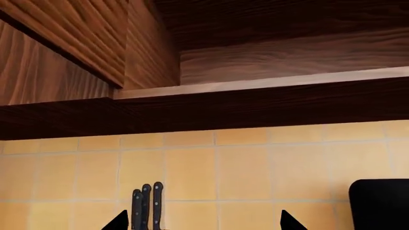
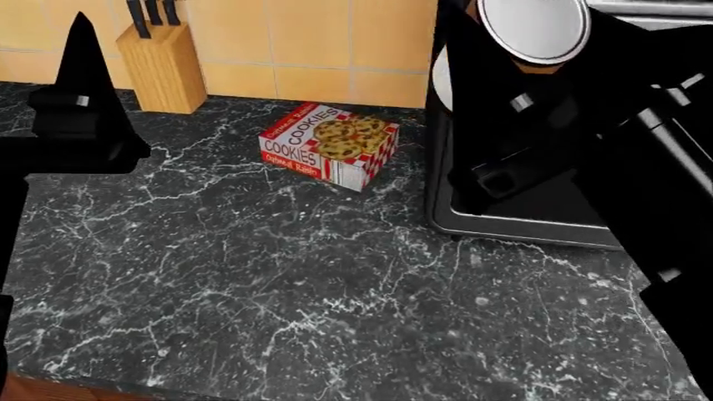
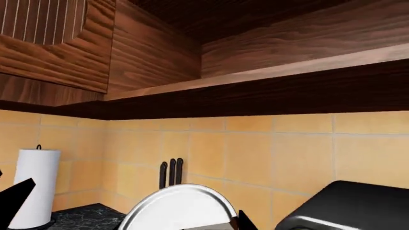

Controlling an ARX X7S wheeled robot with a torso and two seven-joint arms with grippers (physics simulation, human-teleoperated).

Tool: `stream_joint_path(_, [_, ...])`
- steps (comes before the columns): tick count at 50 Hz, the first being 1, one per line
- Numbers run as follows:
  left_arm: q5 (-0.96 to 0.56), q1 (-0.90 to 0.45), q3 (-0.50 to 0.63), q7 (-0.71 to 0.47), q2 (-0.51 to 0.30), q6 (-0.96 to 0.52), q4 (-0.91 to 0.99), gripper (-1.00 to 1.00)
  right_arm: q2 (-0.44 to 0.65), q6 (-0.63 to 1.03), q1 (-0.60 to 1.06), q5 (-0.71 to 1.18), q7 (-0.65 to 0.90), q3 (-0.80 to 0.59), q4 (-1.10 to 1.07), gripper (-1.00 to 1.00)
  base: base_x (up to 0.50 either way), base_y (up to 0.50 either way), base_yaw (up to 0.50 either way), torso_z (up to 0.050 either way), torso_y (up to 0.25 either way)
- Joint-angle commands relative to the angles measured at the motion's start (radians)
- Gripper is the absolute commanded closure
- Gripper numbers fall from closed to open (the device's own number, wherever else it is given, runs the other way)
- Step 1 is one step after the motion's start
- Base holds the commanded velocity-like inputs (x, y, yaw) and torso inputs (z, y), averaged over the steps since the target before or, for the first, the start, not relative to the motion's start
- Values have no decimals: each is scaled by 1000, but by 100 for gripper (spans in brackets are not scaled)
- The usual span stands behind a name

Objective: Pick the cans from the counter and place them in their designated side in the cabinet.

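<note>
Neither can stands on the counter (image 2: 279,276) in the part the head view takes in. Left of the cookie box (image 2: 331,144) there is only the knife block (image 2: 163,65) against the tiled wall, and around the box the marble shows nothing else.

The red can is in none of the views. It may be in the cabinet (image 1: 268,57) already, but the slice of open shelf the wrist cameras catch shows no can, so I cannot tell.

The white can (image 2: 533,27) is off the counter, held high to the right of the cookie box and above the toaster oven. By my reading its pick is done and its placing is what remains.

The left gripper (image 1: 203,223) is raised well left of the cookie box, in front of the knife block. It points up toward the underside of the cabinet with its fingers spread and nothing between them.

The right gripper (image 3: 128,215) is lifted to the box's right. It is also aimed up at the cabinet's open shelf, with the can's silver lid sitting between its fingers, so it appears clamped on the can. The actual contact is hidden.
</note>
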Motion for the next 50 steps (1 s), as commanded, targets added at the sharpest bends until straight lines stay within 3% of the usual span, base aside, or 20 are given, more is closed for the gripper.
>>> stream_joint_path(1, [-22,-28,7,-14,-5,-8,3,-100,41,-17,-23,-17,-1,48,-30,100,48,-332,0,0,0])
stream_joint_path(30, [-29,-22,5,-19,-16,2,2,-100,27,8,36,-9,2,44,-30,100,94,-317,0,0,0])
stream_joint_path(50, [-52,0,-36,-23,-43,18,0,-100,-26,75,141,7,-4,-1,0,100,40,-35,-159,0,1])
